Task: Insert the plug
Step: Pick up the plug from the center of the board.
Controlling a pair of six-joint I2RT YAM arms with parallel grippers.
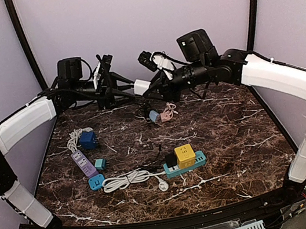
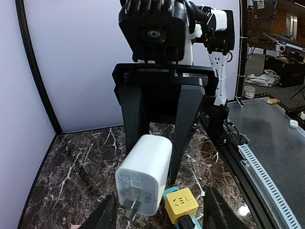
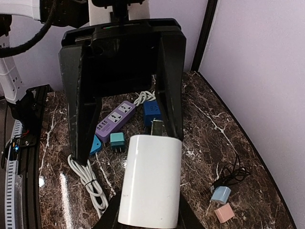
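overhead, shows only a small white charger [image 1: 142,85] held high over the far side of the table [image 1: 233,136], between both arms. closer in, from the wrists, sits clamped in the right gripper [image 3: 147,217], long axis along the line from gripper to gripper, prongs [image 2: 131,202] aimed at the left gripper [image 2: 162,217], fingers there spread wide apart. seen up close from the left wrist alone: yellow adapter [image 2: 181,204] on the teal strip [image 1: 200,159] below.

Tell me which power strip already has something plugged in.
The teal strip, carrying a yellow adapter and a black plug; the purple strip holds none.
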